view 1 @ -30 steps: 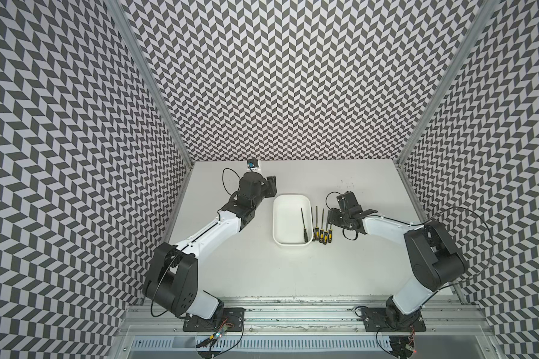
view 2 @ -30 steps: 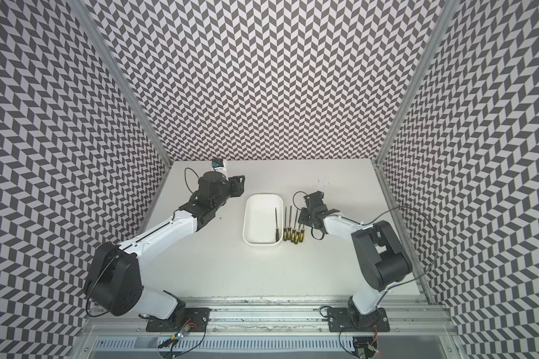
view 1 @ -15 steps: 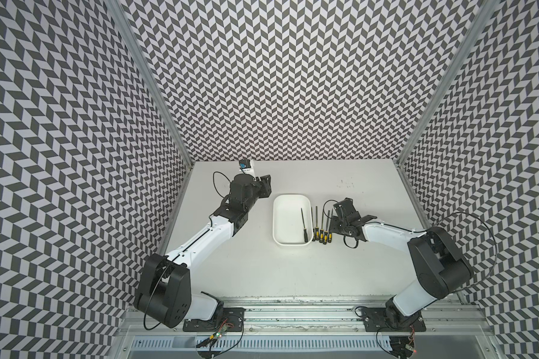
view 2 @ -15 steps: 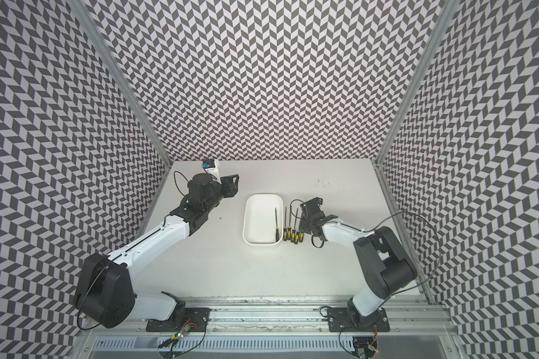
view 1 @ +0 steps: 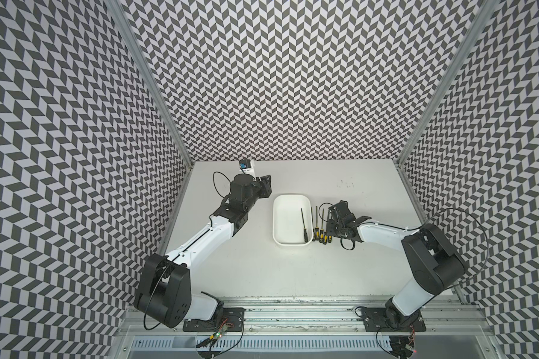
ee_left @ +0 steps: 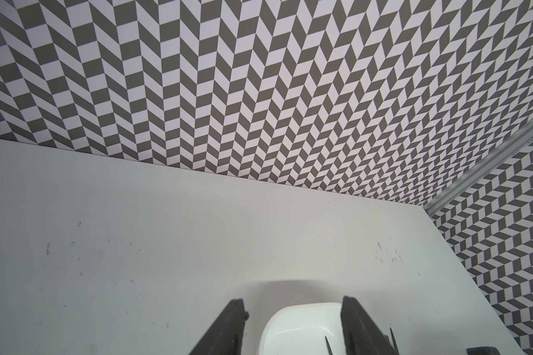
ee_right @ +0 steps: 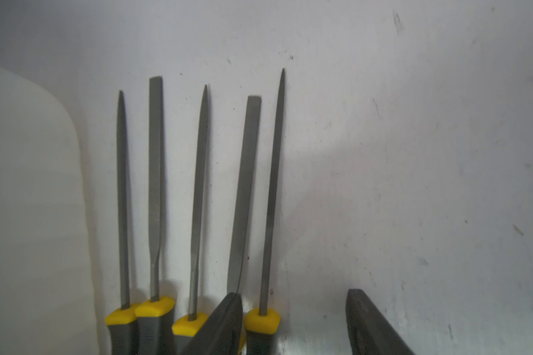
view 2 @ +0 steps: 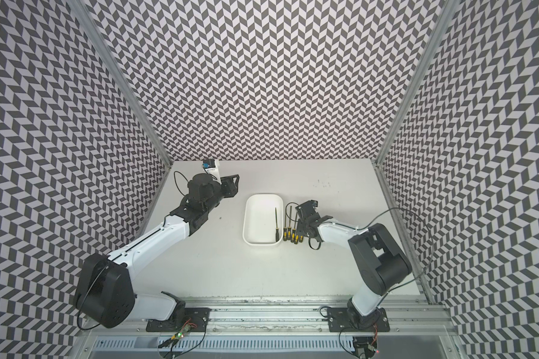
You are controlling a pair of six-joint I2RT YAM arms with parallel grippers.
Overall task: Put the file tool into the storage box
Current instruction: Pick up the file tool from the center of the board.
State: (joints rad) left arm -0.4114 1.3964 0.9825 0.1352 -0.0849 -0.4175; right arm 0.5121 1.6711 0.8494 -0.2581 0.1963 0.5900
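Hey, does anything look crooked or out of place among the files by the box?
Only slightly: in the row beside the storage box, the flat-tipped file farther from it slants toward the pointed file next to it, while the other three lie roughly parallel. Nothing looks spilled or damaged.

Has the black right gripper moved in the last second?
Yes: the right gripper has moved down toward the table, straddling the outermost yellow-collared file.
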